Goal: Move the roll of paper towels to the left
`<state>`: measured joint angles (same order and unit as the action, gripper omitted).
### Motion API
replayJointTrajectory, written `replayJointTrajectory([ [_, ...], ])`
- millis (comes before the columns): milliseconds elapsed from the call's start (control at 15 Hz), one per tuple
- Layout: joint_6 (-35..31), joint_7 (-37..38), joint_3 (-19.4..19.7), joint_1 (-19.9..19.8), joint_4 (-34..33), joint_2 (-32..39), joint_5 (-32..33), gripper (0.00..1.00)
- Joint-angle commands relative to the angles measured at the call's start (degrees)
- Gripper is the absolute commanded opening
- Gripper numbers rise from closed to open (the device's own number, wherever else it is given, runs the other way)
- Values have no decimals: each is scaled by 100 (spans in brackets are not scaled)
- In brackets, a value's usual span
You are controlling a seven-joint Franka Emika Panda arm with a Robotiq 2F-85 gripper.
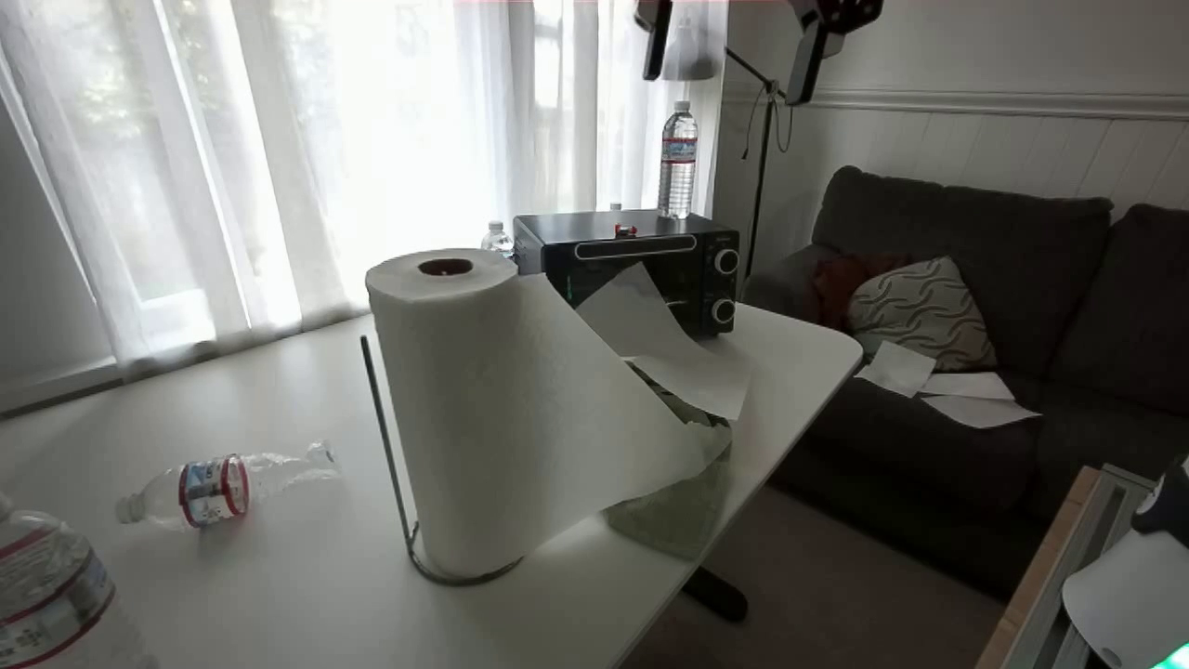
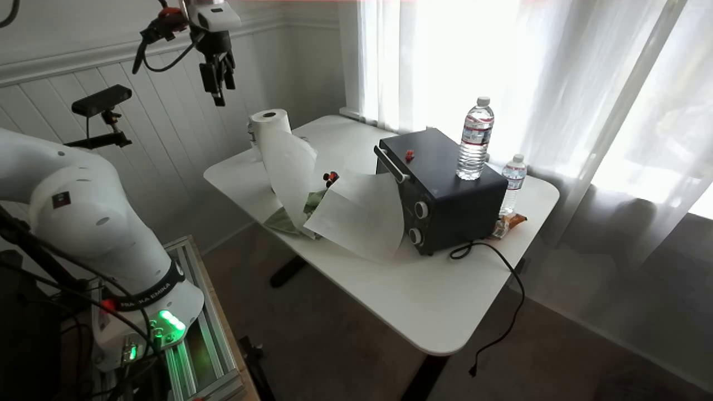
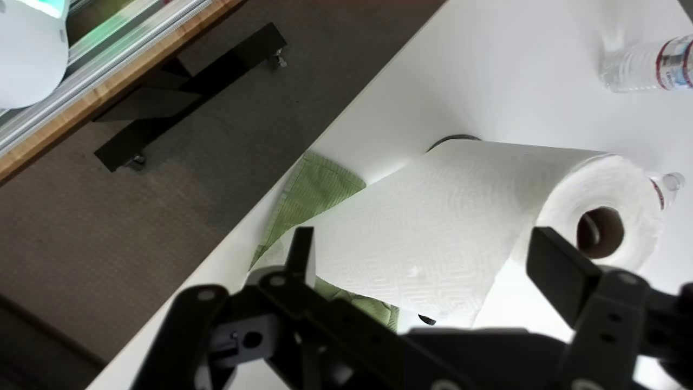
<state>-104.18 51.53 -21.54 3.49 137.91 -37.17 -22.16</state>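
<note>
The roll of paper towels (image 1: pixel 455 418) is white and stands upright on a wire holder (image 1: pixel 464 578) on the white table. It also shows in an exterior view (image 2: pixel 271 121) and in the wrist view (image 3: pixel 541 168). A loose sheet (image 1: pixel 632 418) hangs off the roll over a green cloth (image 1: pixel 669 506). My gripper (image 2: pixel 224 96) is open and empty, high above the table and above the height of the roll's top. In the wrist view, my gripper's fingers (image 3: pixel 422 238) are wide apart over the loose sheet. The roll's core shows near the right finger.
A black toaster oven (image 2: pixel 440 184) carries an upright water bottle (image 2: pixel 475 139) and a small red item. Another bottle (image 2: pixel 512 184) stands behind it. A bottle (image 1: pixel 214 488) lies on its side near the roll. The table edge (image 3: pixel 227 244) runs beside the cloth.
</note>
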Motion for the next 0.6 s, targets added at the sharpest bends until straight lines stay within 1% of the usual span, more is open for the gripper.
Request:
replayJointTrajectory([
  [0, -552, 979, -406, 81, -17, 398, 27, 100],
  [133, -718, 1553, -553, 115, -100, 705, 117, 100],
  [333, -1027, 2290, -644, 144, -162, 1117, 289, 100],
  [467, -1092, 2475, -578, 242, -207, 1327, 389, 100],
  [533, -1058, 2229, -386, 389, -25, 1115, 339, 100],
])
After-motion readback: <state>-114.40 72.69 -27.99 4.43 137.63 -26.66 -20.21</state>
